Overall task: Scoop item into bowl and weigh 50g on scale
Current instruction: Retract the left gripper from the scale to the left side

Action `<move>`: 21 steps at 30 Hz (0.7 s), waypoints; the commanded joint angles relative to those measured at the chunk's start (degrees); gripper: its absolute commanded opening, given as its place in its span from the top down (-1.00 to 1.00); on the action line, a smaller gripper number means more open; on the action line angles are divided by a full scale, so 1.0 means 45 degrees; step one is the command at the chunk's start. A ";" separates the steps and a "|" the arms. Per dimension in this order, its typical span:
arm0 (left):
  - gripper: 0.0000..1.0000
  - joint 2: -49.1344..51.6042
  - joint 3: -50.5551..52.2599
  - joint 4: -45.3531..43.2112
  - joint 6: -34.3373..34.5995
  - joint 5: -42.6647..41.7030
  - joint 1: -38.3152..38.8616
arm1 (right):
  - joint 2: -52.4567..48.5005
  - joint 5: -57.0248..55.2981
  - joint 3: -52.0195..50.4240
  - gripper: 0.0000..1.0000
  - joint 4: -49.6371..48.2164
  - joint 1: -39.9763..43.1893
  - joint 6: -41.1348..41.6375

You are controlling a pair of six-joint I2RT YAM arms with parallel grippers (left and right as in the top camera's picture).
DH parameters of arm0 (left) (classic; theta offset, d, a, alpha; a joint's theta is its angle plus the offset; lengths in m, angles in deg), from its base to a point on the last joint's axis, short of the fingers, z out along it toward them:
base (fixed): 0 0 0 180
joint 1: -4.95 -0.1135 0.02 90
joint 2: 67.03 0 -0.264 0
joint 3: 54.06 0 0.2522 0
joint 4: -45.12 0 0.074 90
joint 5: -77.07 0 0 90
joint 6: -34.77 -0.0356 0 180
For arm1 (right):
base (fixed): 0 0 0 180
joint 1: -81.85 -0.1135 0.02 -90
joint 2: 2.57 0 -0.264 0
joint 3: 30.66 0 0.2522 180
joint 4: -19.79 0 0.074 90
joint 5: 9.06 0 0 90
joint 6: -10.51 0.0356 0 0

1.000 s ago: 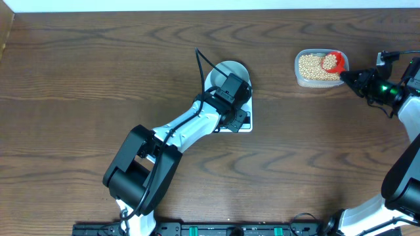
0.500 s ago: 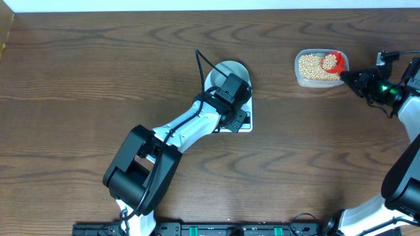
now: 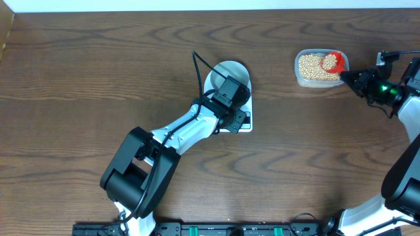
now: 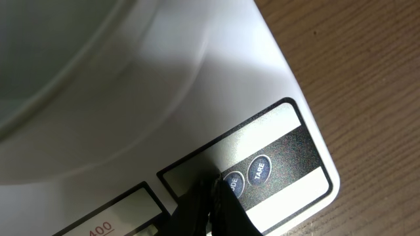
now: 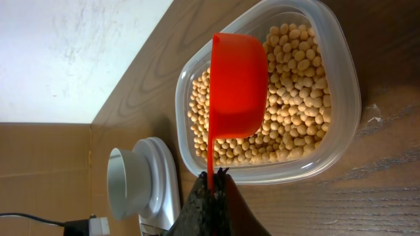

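The left gripper [image 4: 211, 191], tips pressed together, has shifted slightly at a button [image 4: 233, 183] on the scale [image 4: 262, 98]; the right gripper [image 5: 215, 176], pinching the scoop [image 5: 237, 85] over the beans [image 5: 295, 98], is unchanged, and the scoop is already full.

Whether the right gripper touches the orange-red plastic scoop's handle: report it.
Touching. The right wrist view shows the right gripper shut on the orange-red scoop's thin handle.
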 commanded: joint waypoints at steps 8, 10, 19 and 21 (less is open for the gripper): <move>0.86 -0.1355 0.0345 0.0782 0.0155 0.0238 -0.0058 | -0.0155 0.0019 0.0019 0.98 -0.0039 -0.0044 -0.0253; 0.85 -0.1967 0.0345 0.0821 0.0155 0.0529 -0.0058 | -0.0155 -0.0010 0.0019 0.98 -0.0039 -0.0044 -0.0253; 0.85 -0.4940 0.0345 0.1787 0.0160 0.0641 -0.0865 | -0.0155 -0.0044 0.0019 0.98 -0.0627 -0.0044 -0.0248; 0.57 -0.5693 0.0345 0.2370 0.0160 0.0641 -0.1360 | -0.0155 -0.0049 0.0019 0.98 -0.0816 -0.0044 -0.0253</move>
